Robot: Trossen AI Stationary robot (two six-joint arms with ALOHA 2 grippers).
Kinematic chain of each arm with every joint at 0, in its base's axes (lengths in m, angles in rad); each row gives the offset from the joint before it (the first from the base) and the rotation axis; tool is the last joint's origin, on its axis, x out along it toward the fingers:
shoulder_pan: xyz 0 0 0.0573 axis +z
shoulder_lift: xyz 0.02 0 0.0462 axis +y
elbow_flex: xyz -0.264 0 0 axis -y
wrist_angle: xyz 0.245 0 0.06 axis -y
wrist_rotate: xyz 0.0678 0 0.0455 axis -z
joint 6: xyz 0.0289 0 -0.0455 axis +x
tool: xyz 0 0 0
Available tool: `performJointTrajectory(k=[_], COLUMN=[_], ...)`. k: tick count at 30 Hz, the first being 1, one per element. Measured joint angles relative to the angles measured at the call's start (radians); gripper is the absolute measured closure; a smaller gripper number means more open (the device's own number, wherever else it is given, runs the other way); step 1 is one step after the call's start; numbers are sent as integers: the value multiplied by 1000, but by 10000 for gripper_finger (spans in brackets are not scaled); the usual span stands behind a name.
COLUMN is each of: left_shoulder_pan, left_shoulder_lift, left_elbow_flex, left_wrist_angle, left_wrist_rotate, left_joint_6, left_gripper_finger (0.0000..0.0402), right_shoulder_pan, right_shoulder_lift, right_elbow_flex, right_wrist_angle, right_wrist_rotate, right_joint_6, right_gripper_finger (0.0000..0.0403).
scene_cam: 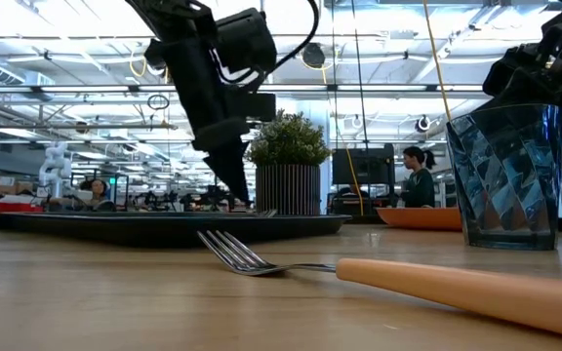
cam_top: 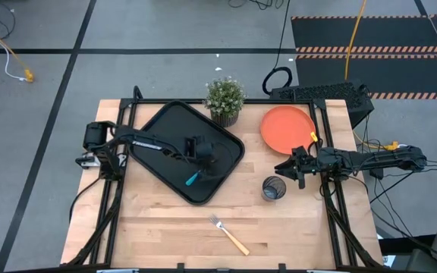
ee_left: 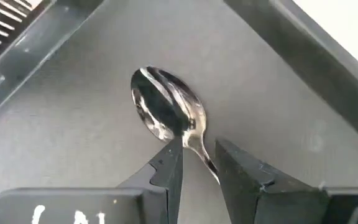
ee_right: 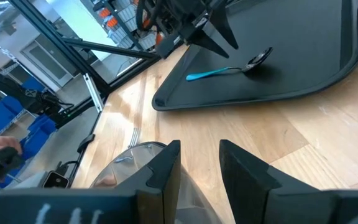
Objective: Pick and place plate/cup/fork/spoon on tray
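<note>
Spoon [cam_top: 194,179] lies flat on the black tray [cam_top: 158,125], near the tray's front corner; dark shiny bowl [ee_left: 165,111] on the tray floor, blue handle [ee_right: 211,74] pointing toward the tray edge. Left hand [cam_top: 201,152] hangs directly over the spoon, fingers [ee_left: 168,174] parted, one on each side of the spoon's neck, not clamped on it. In the right wrist view the left hand [ee_right: 219,37] tips sit just above the spoon [ee_right: 235,68], apart from it. In the low view the left arm comes down over the tray [scene_cam: 164,226], tips a little above the tray surface.

Tray sits tilted on the left half of the wooden counter [cam_top: 165,227], one corner near the potted plant [cam_top: 224,98].

Plate [cam_top: 287,128], orange, lies flat on the counter at the back right, off the tray, beside the plant.

Cup [cam_top: 273,188], dark grey tumbler, stands upright on the counter, right of the tray and in front of the plate. Right hand [cam_top: 288,171] is just beside the cup, on its plate side; fingers [ee_right: 163,174] open, cup rim [ee_right: 132,158] showing just beyond them, not gripped.

Fork [cam_top: 230,235] lies on the counter near the front edge, well apart from the tray, tines [scene_cam: 232,253] toward the tray, orange handle [scene_cam: 457,288] toward the front right. Nothing touching it.
</note>
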Motion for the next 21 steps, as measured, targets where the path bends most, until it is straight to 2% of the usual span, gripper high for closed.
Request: performJointTrajectory(k=[3,7,14,16,21], left_shoulder_pan=[-5,-43,-194,-232,-318], left_shoulder_lift=[-12,-40,-147,-170,-186], left_elbow_flex=[-1,-1,-1,1,1], left_wrist_angle=[-16,-23,54,127,185], left_wrist_rotate=[3,71,107,105,74], left_joint_6=[-50,-89,10,-47,-207], left_gripper_finger=[305,305,305,305,305], right_shoulder_pan=[0,0,0,0,0], right_shoulder_lift=[1,1,1,1,2], right_elbow_flex=[0,0,0,0,0], right_wrist_angle=[0,0,2,3,7], right_wrist_rotate=[-1,0,1,1,30], right_joint_6=[0,-1,-8,-9,2], right_gripper_finger=[298,298,298,298,298])
